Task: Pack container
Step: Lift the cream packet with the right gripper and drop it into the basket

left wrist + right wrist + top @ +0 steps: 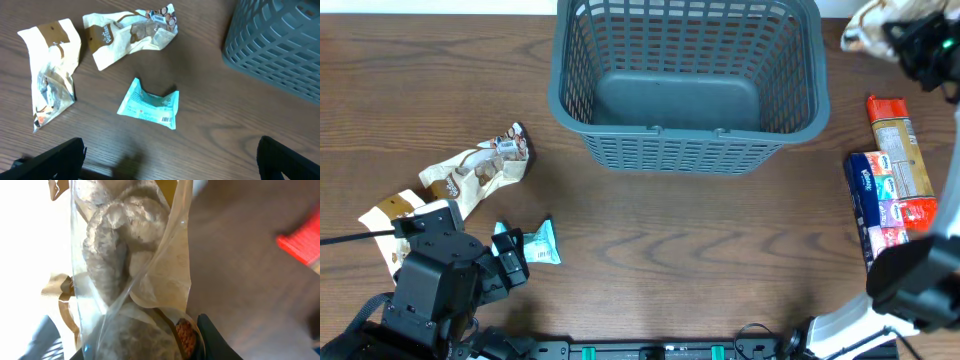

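The dark grey-blue slotted basket (688, 80) stands at the back middle of the table, with nothing visible inside; its corner shows in the left wrist view (280, 45). My right gripper (920, 45) is at the far right, beside the basket's right rim, shut on a cream snack bag with a clear window (130, 275) (868, 25), held above the table. My left gripper (510, 262) (170, 160) is open and empty near the front left, just short of a small teal packet (149, 104) (542, 244). Two cream-brown snack bags (131, 35) (52, 70) lie beyond it.
On the right side lie a red-and-tan cracker pack (900, 145) and a blue multi-pack (878, 205) side by side. A red pack's corner (302, 242) shows in the right wrist view.
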{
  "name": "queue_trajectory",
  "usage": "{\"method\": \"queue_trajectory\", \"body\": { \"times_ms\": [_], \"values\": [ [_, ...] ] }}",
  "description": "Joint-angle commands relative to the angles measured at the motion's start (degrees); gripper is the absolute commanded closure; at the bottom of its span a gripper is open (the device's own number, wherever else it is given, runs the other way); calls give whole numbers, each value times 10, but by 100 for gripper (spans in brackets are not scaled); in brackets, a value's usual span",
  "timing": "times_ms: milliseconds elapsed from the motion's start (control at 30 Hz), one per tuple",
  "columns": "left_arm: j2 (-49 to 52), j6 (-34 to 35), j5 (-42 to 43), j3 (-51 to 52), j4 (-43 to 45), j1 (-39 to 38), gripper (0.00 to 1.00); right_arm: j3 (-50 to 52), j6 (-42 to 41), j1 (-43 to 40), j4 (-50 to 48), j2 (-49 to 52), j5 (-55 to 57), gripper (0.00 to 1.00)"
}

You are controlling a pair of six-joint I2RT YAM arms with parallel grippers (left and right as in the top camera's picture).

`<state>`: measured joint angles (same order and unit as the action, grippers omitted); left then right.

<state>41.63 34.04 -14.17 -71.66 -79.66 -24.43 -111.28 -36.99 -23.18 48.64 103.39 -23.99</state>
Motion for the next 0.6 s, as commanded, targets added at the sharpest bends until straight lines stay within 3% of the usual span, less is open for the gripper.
{"method": "queue_trajectory", "body": {
  "times_ms": [0, 267, 433, 567],
  "values": [
    [2, -10, -16, -4, -3, 4, 1, -42, 9, 0, -1, -64, -63, 98],
    [2, -10, -16, -4, -3, 4, 1, -60, 35, 43, -14, -159, -140, 99],
    [2, -10, -16, -4, -3, 4, 1, -60, 108, 135, 18, -168, -134, 98],
    [2, -10, -16, -4, -3, 4, 1, -60, 175, 211, 78, -146, -64, 98]
  ]
}}
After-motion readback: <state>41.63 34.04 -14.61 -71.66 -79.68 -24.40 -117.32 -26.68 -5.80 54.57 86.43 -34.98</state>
